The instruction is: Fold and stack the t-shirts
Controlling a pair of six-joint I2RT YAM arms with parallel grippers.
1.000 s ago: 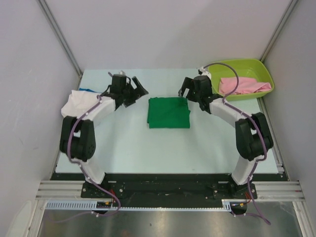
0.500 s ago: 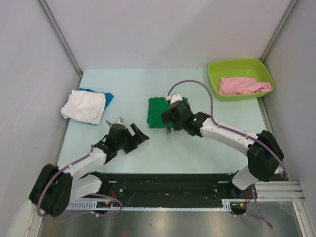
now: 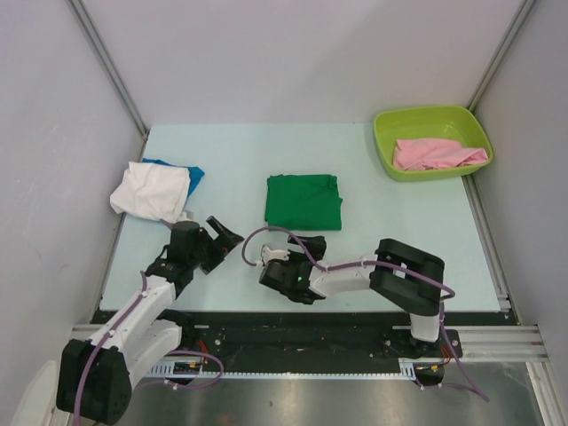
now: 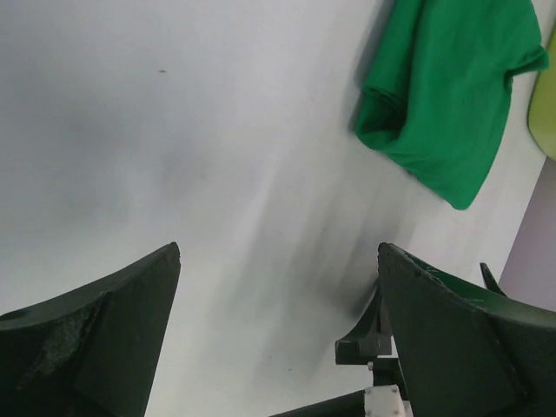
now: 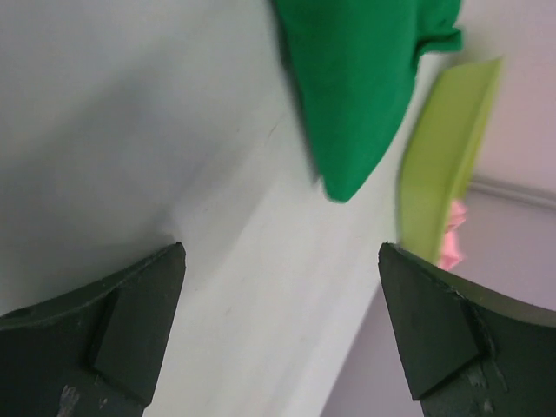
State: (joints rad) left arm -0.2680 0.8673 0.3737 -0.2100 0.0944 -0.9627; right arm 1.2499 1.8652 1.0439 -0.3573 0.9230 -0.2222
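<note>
Both gaping and empty, left end effector (image 3: 219,238) and right end effector (image 3: 291,250) hover, seemingly just clear of the counter (image 3: 231,160), near its front edge; the folded green t-shirt (image 3: 303,201) lies at centre

free: table (image 3: 240,160) around green shirt (image 3: 303,201) | blocked: tub (image 3: 387,151) far right; shirt pile (image 3: 153,191) left, maybe overhanging

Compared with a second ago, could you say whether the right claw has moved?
Yes. The right claw has come back from the far edge of the green t-shirt to its near side.
</note>
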